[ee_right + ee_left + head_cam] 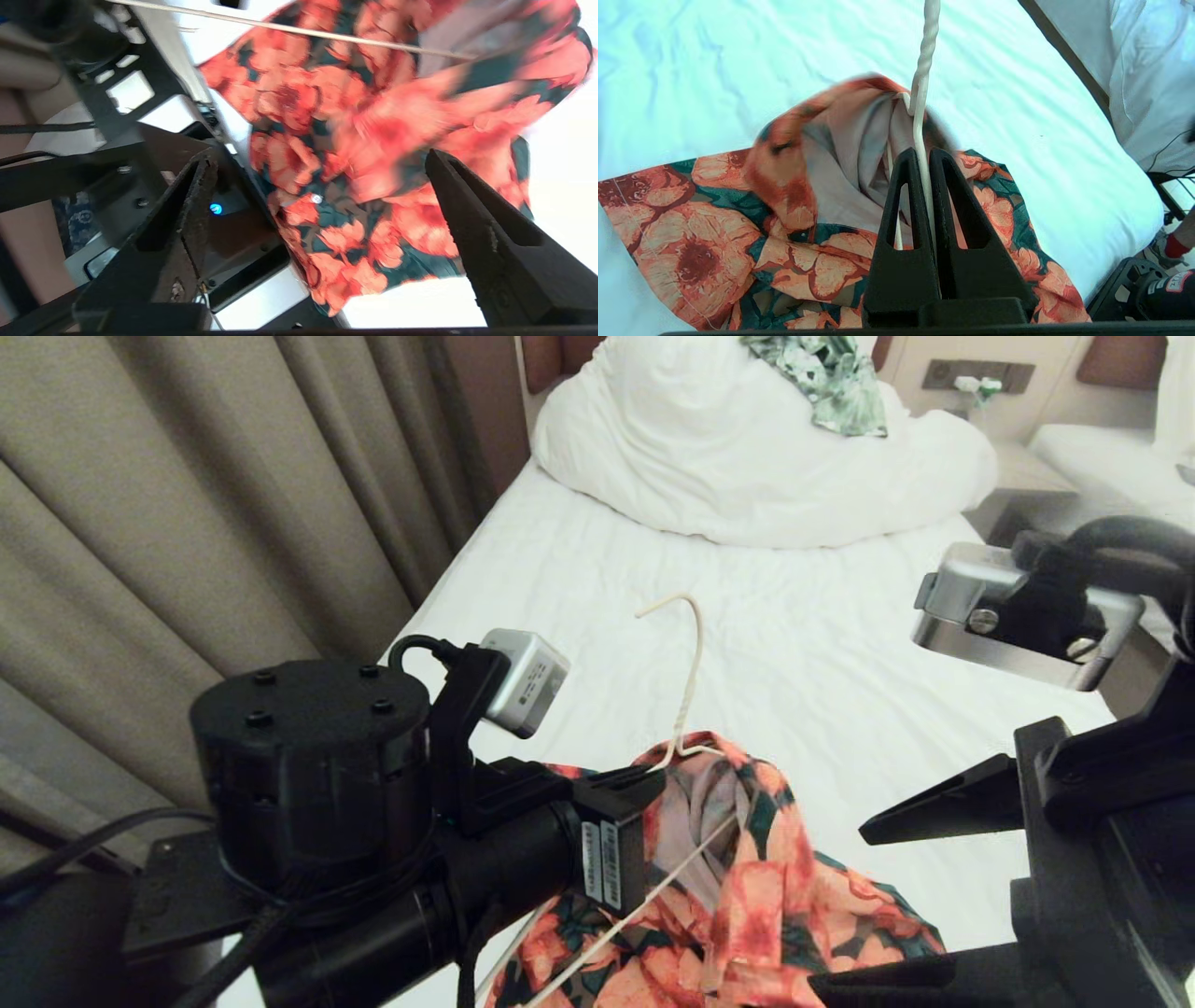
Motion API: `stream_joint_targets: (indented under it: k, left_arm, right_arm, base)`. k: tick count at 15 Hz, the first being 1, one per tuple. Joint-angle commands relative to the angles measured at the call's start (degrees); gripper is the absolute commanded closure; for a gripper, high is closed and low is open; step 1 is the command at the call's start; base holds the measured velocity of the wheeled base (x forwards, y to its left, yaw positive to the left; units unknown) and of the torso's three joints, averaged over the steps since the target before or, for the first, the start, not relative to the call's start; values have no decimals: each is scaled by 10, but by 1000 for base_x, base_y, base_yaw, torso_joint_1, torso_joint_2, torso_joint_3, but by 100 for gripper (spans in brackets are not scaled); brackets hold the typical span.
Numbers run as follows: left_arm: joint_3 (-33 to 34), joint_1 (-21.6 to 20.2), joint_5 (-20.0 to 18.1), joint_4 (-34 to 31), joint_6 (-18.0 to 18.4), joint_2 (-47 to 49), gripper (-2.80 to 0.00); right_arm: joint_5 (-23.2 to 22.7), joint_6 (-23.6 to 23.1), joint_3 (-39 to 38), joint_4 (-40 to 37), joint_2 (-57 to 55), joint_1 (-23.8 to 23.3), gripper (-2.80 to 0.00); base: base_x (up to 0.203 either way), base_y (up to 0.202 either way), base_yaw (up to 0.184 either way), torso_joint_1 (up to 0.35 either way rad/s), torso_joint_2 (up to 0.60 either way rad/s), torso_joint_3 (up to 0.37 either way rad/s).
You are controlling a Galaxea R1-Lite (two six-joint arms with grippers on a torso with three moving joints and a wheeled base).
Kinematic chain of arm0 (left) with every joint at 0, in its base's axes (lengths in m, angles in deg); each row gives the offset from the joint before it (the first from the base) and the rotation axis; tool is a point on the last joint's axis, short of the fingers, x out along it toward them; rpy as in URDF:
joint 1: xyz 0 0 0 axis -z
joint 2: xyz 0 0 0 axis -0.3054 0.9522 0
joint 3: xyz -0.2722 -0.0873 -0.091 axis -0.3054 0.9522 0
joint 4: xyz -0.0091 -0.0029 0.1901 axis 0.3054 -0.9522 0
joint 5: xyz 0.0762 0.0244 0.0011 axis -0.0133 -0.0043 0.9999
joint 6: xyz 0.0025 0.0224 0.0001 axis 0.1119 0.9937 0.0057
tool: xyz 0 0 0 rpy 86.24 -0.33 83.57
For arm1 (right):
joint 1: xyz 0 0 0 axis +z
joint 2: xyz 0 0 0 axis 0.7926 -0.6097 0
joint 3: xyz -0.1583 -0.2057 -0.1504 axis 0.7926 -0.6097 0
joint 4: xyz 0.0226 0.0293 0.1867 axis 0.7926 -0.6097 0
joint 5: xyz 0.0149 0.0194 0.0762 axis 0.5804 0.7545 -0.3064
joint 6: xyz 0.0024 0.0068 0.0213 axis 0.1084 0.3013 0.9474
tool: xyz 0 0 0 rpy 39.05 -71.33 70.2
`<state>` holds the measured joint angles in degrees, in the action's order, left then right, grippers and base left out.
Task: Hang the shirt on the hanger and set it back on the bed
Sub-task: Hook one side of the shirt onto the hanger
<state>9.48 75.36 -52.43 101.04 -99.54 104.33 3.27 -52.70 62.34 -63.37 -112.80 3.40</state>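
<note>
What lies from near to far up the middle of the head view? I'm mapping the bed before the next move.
Shirt → hanger hook → bare sheet of the bed → duvet → green leafy garment.

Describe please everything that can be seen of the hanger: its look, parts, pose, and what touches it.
The hanger is thin, cream-coloured, wire-like, with a twisted neck and a curved hook pointing up over the white bed. The left gripper is shut on the wire just below the neck. Its shoulder sits inside the floral shirt, which hangs bunched from it; one arm runs bare across the cloth. The right gripper is open beside the shirt, not touching.
</note>
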Motion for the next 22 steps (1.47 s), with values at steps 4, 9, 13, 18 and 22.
stream_joint_targets:
  k: [4, 9, 13, 18, 22]
  left_arm:
    - [0, 0, 1, 2, -2, -1, 0]
    - [1, 1, 1, 2, -2, 0, 0]
    - [1, 1, 1, 2, -2, 0, 0]
    - [15, 1, 2, 50, -1, 19, 0]
    - [20, 1, 2, 65, 0, 27, 0]
  right_arm:
    - [0, 0, 1, -19, 12, -70, -280]
    - [-1, -17, 3, -17, 3, -129, -280]
    - [0, -21, 0, -20, -37, -174, -280]
    - [35, -21, 1, 15, -94, -182, -280]
    - [25, -20, 5, 19, -87, -223, -280]
  base:
    - [0, 0, 0, 0, 0, 0]
    - [0, 0, 0, 0, 0, 0]
    - [0, 0, 0, 0, 0, 0]
    - [0, 0, 0, 0, 0, 0]
    - [0, 0, 0, 0, 0, 0]
